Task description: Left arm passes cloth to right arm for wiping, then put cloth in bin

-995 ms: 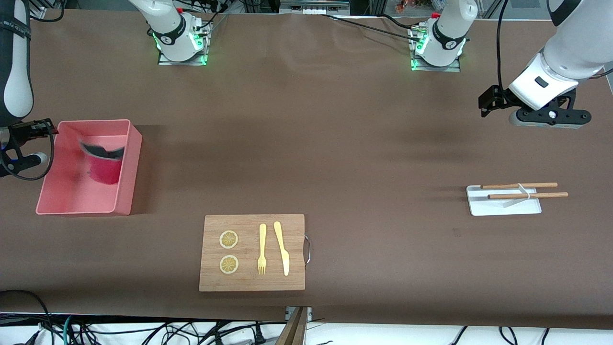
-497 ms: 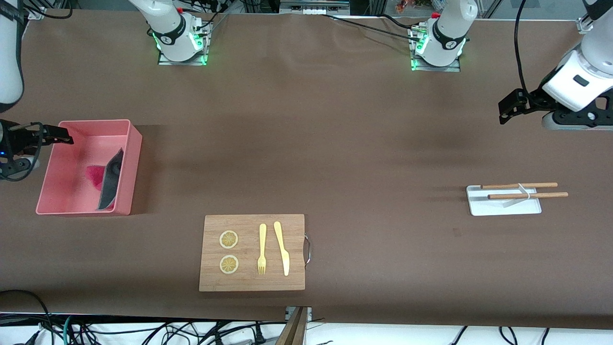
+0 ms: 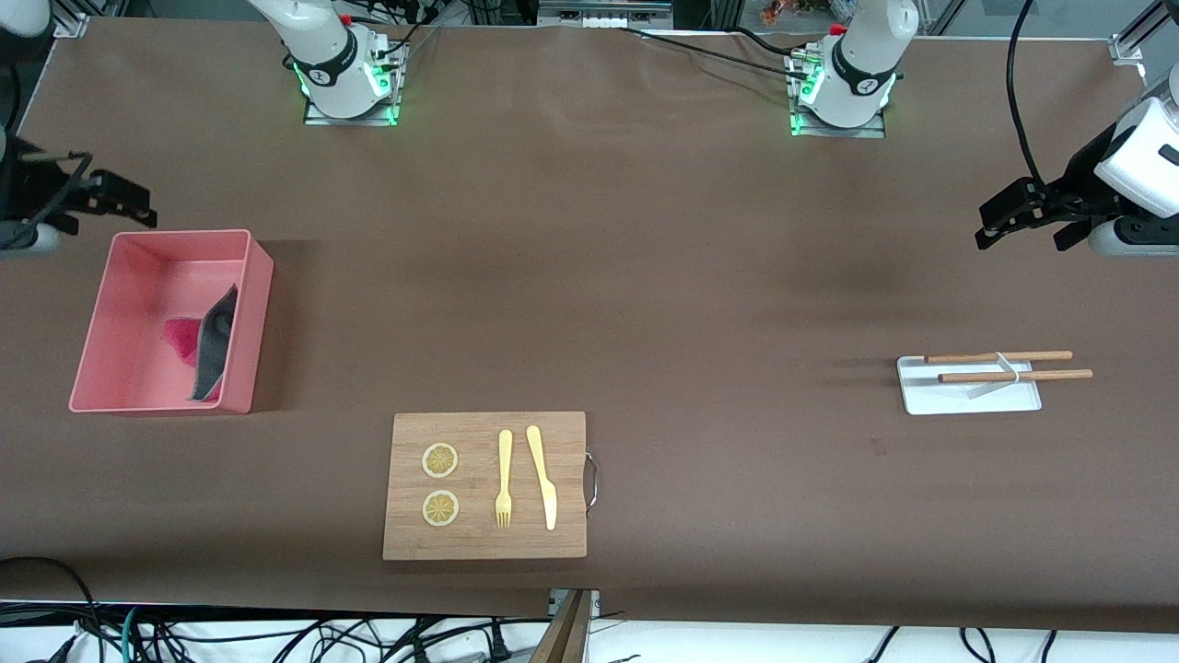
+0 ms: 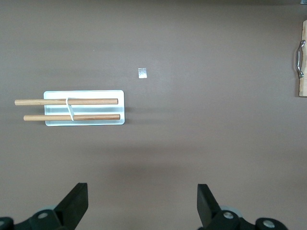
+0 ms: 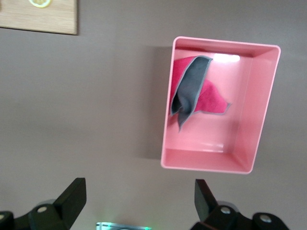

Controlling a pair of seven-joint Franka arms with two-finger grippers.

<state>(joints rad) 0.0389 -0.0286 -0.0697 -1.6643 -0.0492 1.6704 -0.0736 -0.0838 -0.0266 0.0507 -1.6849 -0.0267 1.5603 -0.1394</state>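
The cloth (image 3: pixel 207 343) lies loose in the salmon-pink bin (image 3: pixel 138 304), dark grey face folded over magenta, against the wall nearest the table's middle. In the right wrist view the cloth (image 5: pixel 192 91) lies inside the bin (image 5: pixel 211 165). My right gripper (image 3: pixel 129 198) is open and empty, up in the air beside the bin's corner at the right arm's end of the table; it also shows in the right wrist view (image 5: pixel 139 201). My left gripper (image 3: pixel 1022 226) is open and empty, high over the left arm's end of the table, and shows in the left wrist view (image 4: pixel 142 206).
A white tray with wooden chopsticks (image 3: pixel 972 382) lies near the left arm's end, also in the left wrist view (image 4: pixel 84 108). A wooden cutting board (image 3: pixel 485 485) with lemon slices, a fork and a knife lies near the front camera.
The cloth dropped and settled crumpled in the bin. My right gripper pulled away from the bin toward the bases. My left gripper drew farther toward its end of the table.
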